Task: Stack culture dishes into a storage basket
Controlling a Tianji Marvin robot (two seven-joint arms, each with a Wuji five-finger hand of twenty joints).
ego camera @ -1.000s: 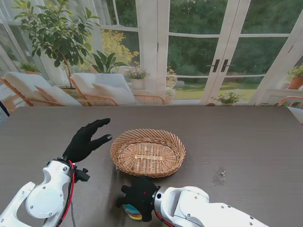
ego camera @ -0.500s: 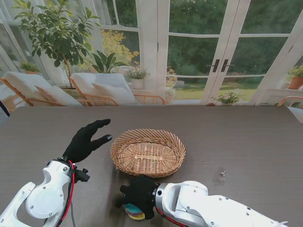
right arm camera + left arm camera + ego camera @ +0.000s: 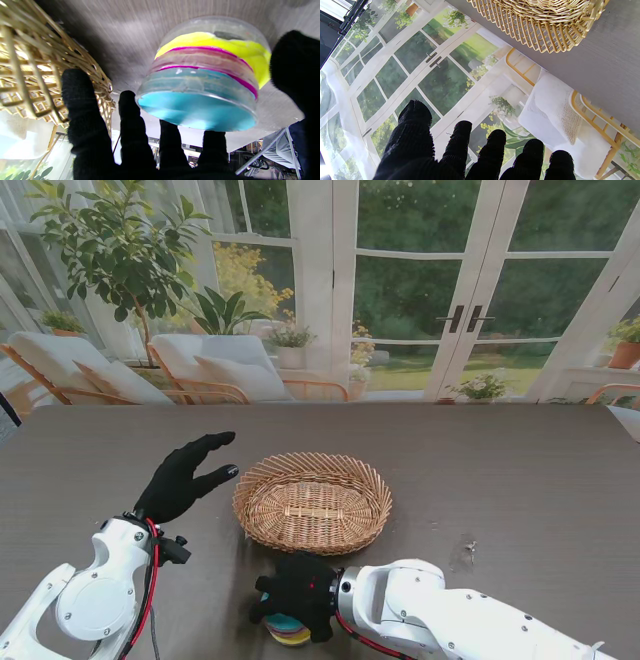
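Observation:
A stack of three clear culture dishes (image 3: pixel 286 631), coloured blue, pink and yellow, stands on the dark table just nearer to me than the oval wicker basket (image 3: pixel 313 502). My right hand (image 3: pixel 297 594) in its black glove hovers over the stack and hides most of it. In the right wrist view the stack (image 3: pixel 202 82) rests on the table with the blue dish uppermost. The fingers (image 3: pixel 130 117) reach across it, spread apart, and the thumb (image 3: pixel 295 70) stands beside it. My left hand (image 3: pixel 185 478) is open, raised to the left of the basket.
The basket (image 3: pixel 545 27) holds nothing visible; its rim (image 3: pixel 37 62) lies close beside my right fingers. A small smudge (image 3: pixel 463 554) marks the table to the right. Windows, plants and chairs stand beyond the table's far edge.
My right hand has sunk slightly nearer to me over the dish stack while its forearm swung out to the right. The left hand and the basket have stayed still.

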